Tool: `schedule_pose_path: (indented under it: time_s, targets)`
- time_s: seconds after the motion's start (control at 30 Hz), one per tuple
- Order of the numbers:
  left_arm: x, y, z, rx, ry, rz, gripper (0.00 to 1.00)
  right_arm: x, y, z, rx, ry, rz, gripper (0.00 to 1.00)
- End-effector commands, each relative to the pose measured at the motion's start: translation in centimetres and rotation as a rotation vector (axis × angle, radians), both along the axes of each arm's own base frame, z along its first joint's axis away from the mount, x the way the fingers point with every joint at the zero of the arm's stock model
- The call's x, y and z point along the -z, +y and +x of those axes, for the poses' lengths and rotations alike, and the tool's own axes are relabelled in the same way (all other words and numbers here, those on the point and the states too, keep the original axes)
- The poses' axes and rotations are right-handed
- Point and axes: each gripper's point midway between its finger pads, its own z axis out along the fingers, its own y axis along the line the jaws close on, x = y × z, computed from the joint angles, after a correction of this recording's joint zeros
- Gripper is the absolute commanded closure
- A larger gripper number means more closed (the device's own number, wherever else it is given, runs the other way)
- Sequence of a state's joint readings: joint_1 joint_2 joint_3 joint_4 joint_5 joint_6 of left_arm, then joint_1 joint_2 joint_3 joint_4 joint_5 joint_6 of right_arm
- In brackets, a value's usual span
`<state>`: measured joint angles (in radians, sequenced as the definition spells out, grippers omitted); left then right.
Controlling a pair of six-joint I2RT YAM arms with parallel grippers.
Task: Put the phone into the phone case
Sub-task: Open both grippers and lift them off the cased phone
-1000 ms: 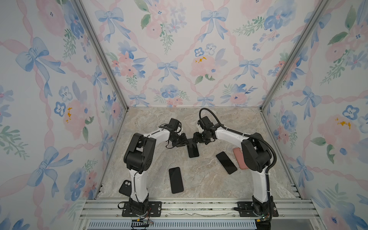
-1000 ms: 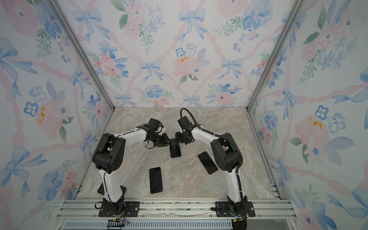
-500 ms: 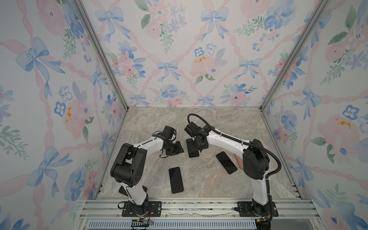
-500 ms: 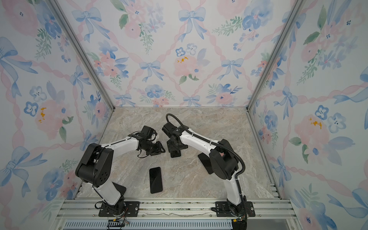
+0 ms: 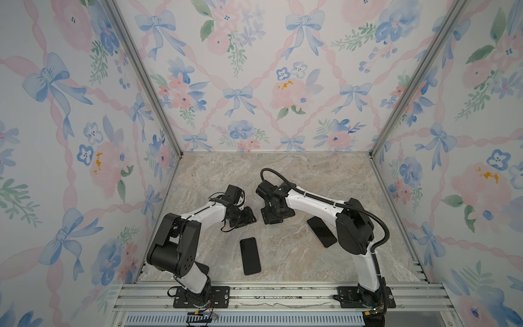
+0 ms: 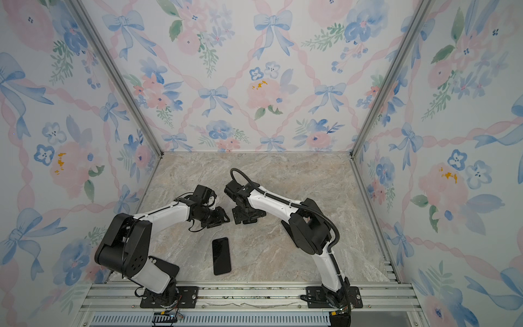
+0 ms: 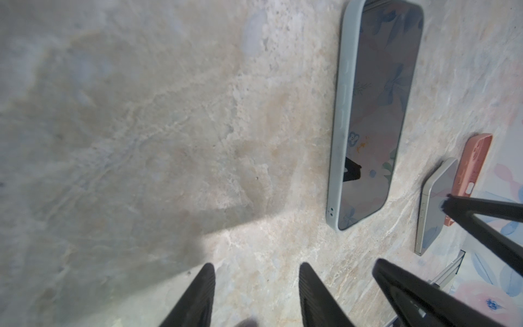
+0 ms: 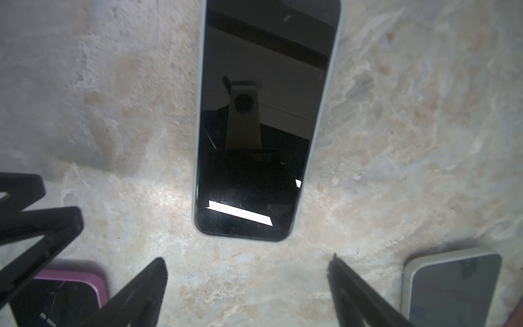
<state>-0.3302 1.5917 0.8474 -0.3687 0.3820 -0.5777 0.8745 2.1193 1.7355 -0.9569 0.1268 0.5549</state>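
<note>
Nearest me, a spare black phone (image 5: 250,256) lies flat on the table. At mid-table, hidden under the right wrist in both top views, the phone (image 8: 263,127) lies face up, seated in its pale green phone case (image 7: 343,113). I judge it stiff and light, with slick, breakable glass, so take it by the long case edges. The left gripper (image 7: 256,266) and right gripper (image 8: 247,260) hover low beside it, fingers spread, holding nothing.

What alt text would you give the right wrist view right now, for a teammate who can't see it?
A dark-screened phone in a pale case lies flat on the marble table, ahead of the open, empty right end effector. A bare silver-edged phone and a purple-cased phone sit at the corners, the left end effector over the latter.
</note>
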Motion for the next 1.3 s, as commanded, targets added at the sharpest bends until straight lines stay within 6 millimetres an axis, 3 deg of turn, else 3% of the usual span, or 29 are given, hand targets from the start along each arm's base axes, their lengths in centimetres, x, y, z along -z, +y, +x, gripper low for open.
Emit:
schedule_pose_path:
  time_s: [0.0, 0.07, 0.13, 0.17, 0.9, 1.27]
  targets:
    - [-0.5, 0.0, -0.7, 0.012, -0.002, -0.013, 0.36, 0.6, 0.2, 0.3, 0.033, 0.012, 0.035, 0.08]
    - [-0.8, 0.1, -0.6, 0.011, -0.01, -0.018, 0.3, 1.2, 0.3, 0.2, 0.034, 0.021, 0.033, 0.08]
    - [-1.0, 0.2, -0.6, 0.003, -0.016, -0.022, 0.06, 1.7, 0.4, 0.2, 0.032, 0.029, 0.029, 0.08]
    - [-1.1, 0.3, -0.5, -0.002, -0.017, -0.024, 0.02, 2.0, 0.3, 0.2, 0.032, 0.033, 0.026, 0.08]
    - [-1.5, 0.6, -0.5, 0.003, -0.012, -0.072, 0.02, 5.1, 0.0, 0.1, 0.047, 0.083, -0.008, 0.16]
    - [-1.5, 0.5, -0.4, 0.008, -0.012, -0.073, 0.02, 5.6, -0.2, 0.2, 0.06, 0.099, 0.0, 0.3]
